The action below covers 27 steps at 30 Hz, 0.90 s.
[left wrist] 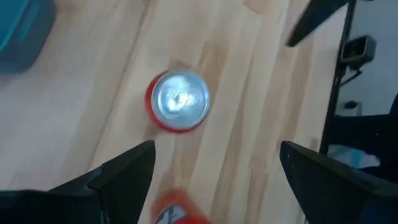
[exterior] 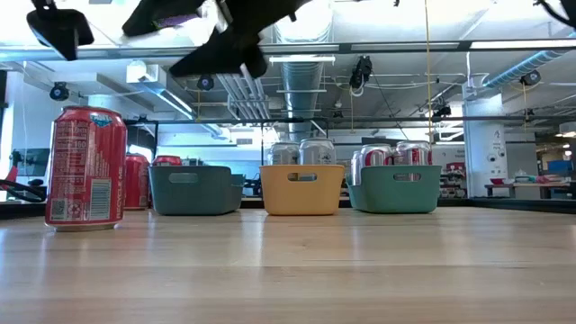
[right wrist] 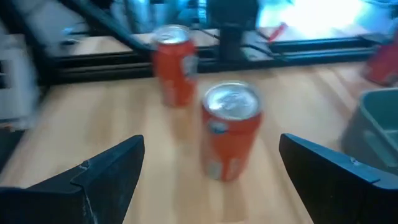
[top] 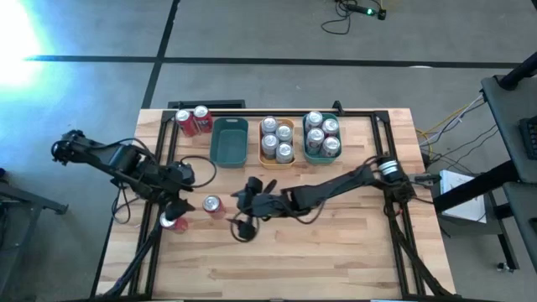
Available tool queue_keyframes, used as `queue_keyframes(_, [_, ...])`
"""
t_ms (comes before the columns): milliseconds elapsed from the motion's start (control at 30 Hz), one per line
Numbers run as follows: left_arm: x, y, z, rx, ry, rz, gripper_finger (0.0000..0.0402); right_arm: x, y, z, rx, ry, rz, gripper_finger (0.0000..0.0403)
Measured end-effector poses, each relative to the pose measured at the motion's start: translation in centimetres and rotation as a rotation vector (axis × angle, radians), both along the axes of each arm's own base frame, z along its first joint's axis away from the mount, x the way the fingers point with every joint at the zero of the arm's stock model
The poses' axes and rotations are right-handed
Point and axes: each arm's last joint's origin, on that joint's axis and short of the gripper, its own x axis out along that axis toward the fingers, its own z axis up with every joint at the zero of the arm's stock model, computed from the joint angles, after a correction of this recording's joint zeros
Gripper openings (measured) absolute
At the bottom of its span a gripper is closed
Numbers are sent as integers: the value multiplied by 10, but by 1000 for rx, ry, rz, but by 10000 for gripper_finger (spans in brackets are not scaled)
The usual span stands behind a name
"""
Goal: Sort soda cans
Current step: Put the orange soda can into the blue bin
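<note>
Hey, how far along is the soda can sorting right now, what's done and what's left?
Done: the yellow tray and the right teal tray each hold cans. In hand: nothing is gripped; the open right gripper faces a red can, and the open left gripper hangs over another. Left: those two, two red cans at the back, and the empty left teal tray.

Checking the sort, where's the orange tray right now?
In the high view the orange tray sits at the table's far edge, between the two teal trays, holding silver cans.

Smooth pale wood table (top: 336, 252) with visible grain; glossy red metal cans (right wrist: 231, 130) with shiny silver tops; matt plastic trays (exterior: 195, 190).
</note>
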Motion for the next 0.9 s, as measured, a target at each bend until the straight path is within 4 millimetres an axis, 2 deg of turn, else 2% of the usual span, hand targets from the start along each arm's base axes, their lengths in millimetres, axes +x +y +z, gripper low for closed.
queue_keyframes(167, [-16,4,-4,46,6,-15,329,26,-10,-10,6,-33,-69,368])
queue_keyframes(233, [-19,6,-9,61,-11,-13,329,37,-14,-19,7,-25,-75,368])
queue_keyframes(367, [-22,8,-18,103,-22,-17,329,58,-16,-40,1,-12,-68,368])
queue_keyframes(533, [-24,8,-24,92,-11,-30,329,80,-14,-46,2,-59,-61,368])
queue_keyframes(667, [-26,8,-23,70,-11,-44,329,90,-15,-58,-5,-52,-85,368])
queue_keyframes(900, [-32,11,-21,108,-44,-86,329,91,-20,-67,-12,15,-131,368])
